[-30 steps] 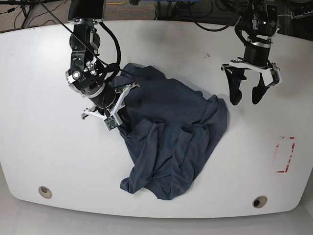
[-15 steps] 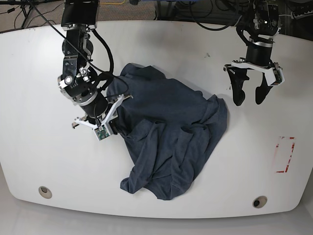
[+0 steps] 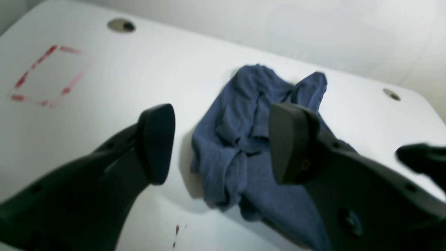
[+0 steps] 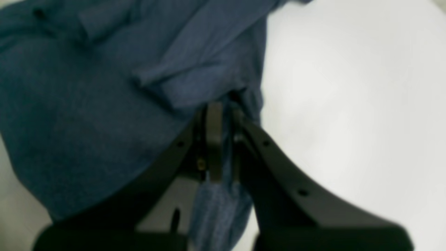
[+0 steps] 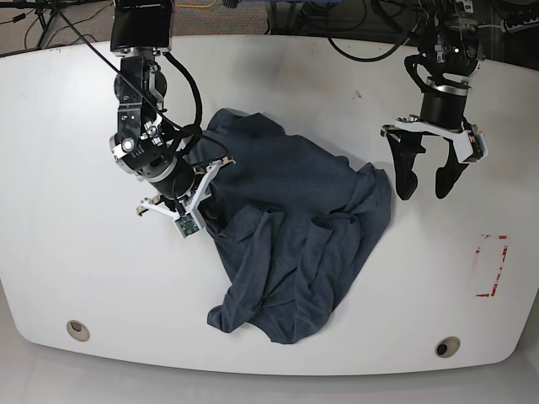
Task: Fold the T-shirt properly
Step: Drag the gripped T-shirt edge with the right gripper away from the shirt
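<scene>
- Broad white rounded bench (image 5: 67, 252): smooth surface, carrying everything listed below.
- Large dark navy-blue heathered soft cotton T-shirt (image 5: 290, 227): lies crumpled in the middle of the bench, bunched into loose folds rather than spread flat; in the base view one rumpled end reaches toward the near edge of the bench. No lettering or neck tag can be made out.
- Right arm's black gripper with white bracket (image 5: 200, 209): sits at the shirt's edge on the left side of the base view. The right wrist view shows its jaws pressed together above the navy fabric (image 4: 223, 146), nothing between the fingers.
- Left arm's black gripper with white bracket (image 5: 424, 185): hangs over bare bench just beside the shirt's edge on the right side of the base view, clear of the cloth. Jaws spread wide, nothing between them; the left wrist view looks past the two dark pads (image 3: 155, 143) to the shirt beyond.
- Red rectangular outline marking (image 5: 491, 265): on the bench surface, well apart from the shirt.
- Two small round grommet holes (image 5: 77, 329): set near the front corners of the bench.
</scene>
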Available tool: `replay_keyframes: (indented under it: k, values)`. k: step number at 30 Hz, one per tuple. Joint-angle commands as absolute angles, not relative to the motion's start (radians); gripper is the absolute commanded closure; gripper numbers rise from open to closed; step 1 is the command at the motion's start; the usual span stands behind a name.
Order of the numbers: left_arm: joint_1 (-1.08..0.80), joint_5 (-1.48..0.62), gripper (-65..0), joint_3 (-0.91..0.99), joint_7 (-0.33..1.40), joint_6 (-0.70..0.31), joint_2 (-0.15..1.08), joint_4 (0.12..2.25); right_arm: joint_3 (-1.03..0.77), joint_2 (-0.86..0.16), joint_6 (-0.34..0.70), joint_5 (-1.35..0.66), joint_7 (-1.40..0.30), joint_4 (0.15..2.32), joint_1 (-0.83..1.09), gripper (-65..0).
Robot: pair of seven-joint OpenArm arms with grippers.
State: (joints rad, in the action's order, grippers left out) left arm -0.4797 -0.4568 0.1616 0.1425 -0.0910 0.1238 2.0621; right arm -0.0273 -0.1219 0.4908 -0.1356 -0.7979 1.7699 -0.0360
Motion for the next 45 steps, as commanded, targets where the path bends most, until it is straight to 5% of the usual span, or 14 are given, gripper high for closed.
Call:
replay_keyframes:
  k: [1,13,21,31,45]
  values:
    - [-0.494,-0.463,-39.5,0.159,0.131,-0.097,0.130,2.069,-0.030,-0.126,0.512,-0.149,-0.764,1.724,-0.078,-1.5]
    - [-0.517,-0.466,-39.7,0.172,0.111,-0.099,0.134,2.077,-0.029,-0.137,0.518,-0.145,-0.766,1.565,-0.157,-3.9]
    - [-0.550,-0.468,-40.0,0.194,0.098,-0.100,0.130,2.078,-0.017,-0.139,0.511,-0.145,-0.777,1.457,-0.240,-17.8]
    - [-0.561,-0.468,-40.0,0.201,0.095,-0.100,0.130,2.078,-0.001,-0.136,0.518,-0.144,-0.771,1.382,-0.303,-27.4]
    - [-0.557,-0.466,-40.2,0.195,0.108,-0.097,0.121,2.079,0.020,-0.138,0.518,-0.139,-0.766,1.193,-0.464,-31.7]
